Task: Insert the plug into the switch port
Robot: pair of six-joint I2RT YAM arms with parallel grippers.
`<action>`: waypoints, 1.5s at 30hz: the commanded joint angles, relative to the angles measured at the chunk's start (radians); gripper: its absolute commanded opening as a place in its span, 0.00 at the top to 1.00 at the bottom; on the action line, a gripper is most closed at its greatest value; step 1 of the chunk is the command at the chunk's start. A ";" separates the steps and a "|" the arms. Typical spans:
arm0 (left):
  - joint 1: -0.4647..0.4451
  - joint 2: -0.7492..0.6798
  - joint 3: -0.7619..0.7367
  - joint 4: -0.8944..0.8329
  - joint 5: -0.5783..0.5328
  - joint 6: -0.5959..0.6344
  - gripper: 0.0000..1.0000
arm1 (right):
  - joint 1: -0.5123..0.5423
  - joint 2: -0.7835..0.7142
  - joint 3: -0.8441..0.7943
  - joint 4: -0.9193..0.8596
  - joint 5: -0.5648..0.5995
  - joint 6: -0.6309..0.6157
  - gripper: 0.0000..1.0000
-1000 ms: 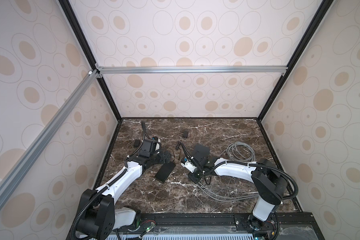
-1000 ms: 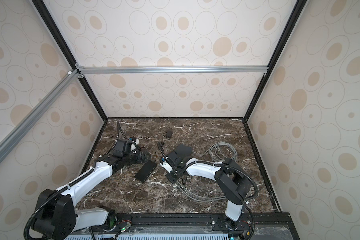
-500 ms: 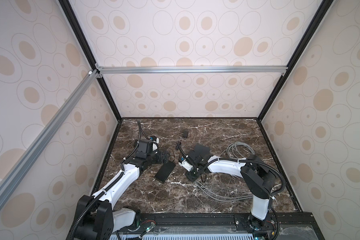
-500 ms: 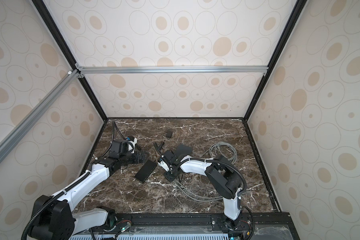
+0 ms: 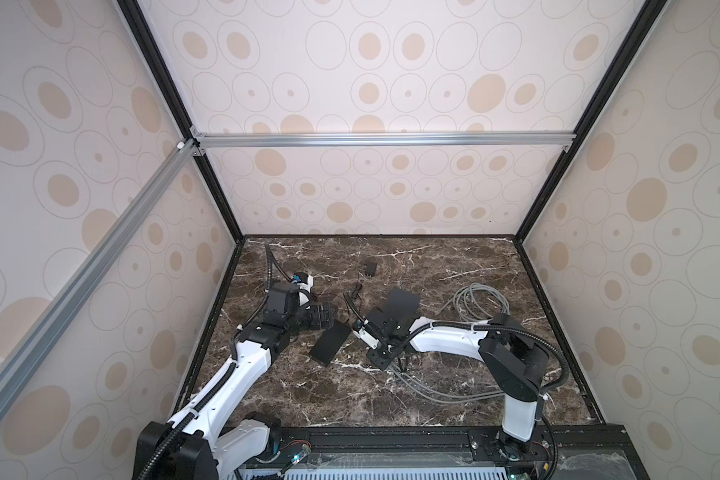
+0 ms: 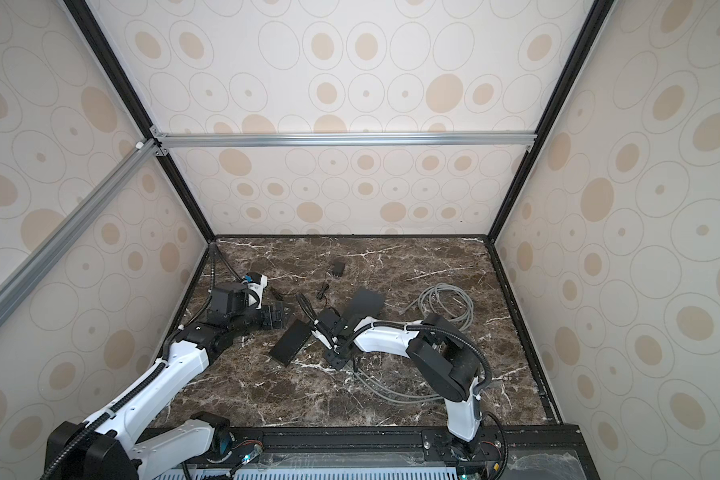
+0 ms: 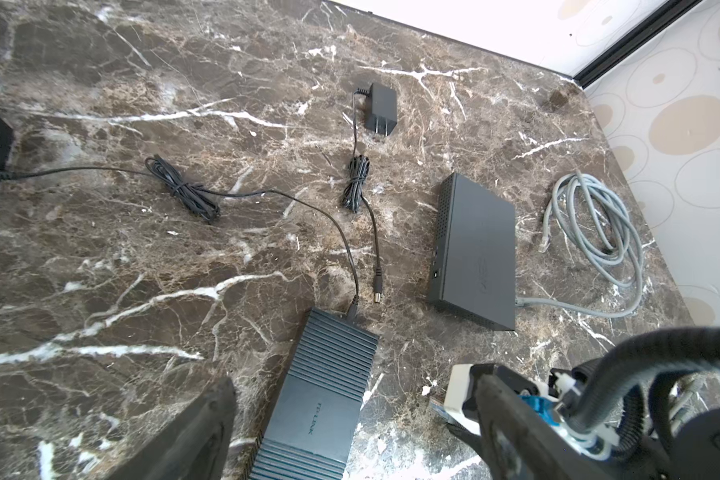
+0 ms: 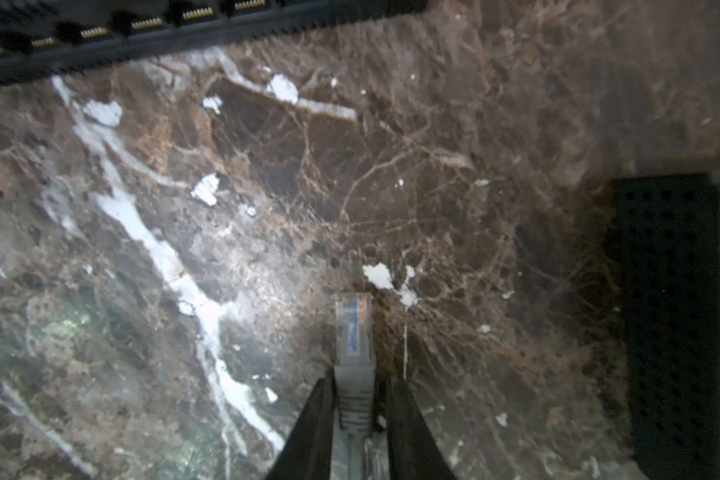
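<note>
The right gripper (image 8: 360,378) pinches the plug (image 8: 352,328), the left gripper (image 5: 324,316) stands spread. A tilted plug may miss the port and push the unheld switch (image 5: 330,341).

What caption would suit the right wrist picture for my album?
Right gripper pinches a grey Ethernet plug over the marble tabletop, short of the switch's port row.

The switch (image 8: 142,37) is blurred and cut off at the edge
</note>
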 commanded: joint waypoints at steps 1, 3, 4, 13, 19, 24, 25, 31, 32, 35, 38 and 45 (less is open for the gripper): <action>0.007 0.011 0.009 -0.007 -0.007 0.031 0.10 | 0.023 -0.018 -0.022 -0.027 0.006 0.024 0.75; 0.011 0.022 0.013 -0.013 -0.010 0.034 0.10 | 0.031 -0.014 -0.022 -0.031 -0.001 0.032 0.75; 0.011 0.024 0.015 -0.016 -0.014 0.034 0.10 | 0.034 -0.016 -0.023 -0.030 -0.002 0.037 0.75; 0.014 0.022 0.011 -0.023 -0.023 0.034 0.09 | 0.059 -0.062 0.002 -0.026 -0.003 0.049 0.83; 0.013 0.056 0.003 -0.022 -0.006 0.020 0.13 | 0.064 -0.124 0.029 -0.009 -0.026 0.045 0.93; 0.013 0.036 -0.042 0.031 0.033 -0.079 0.17 | 0.065 -0.162 0.036 0.000 -0.056 0.045 0.93; 0.014 0.024 -0.074 0.073 0.056 -0.118 0.18 | 0.065 -0.168 0.035 0.004 -0.061 0.044 0.93; 0.013 0.019 -0.241 0.246 0.061 -0.229 0.18 | 0.065 -0.160 0.064 -0.003 -0.094 0.027 0.93; 0.013 0.025 -0.253 0.254 0.050 -0.226 0.18 | 0.066 -0.155 0.070 -0.001 -0.101 0.029 0.93; 0.013 0.043 -0.283 0.285 0.044 -0.218 0.19 | 0.065 -0.131 0.087 0.011 -0.130 0.040 0.92; 0.013 0.048 -0.305 0.307 0.046 -0.217 0.21 | 0.064 -0.097 0.106 0.017 -0.152 0.053 0.91; 0.013 0.002 -0.335 0.324 0.038 -0.211 0.26 | 0.063 -0.049 0.109 0.041 -0.192 0.090 0.91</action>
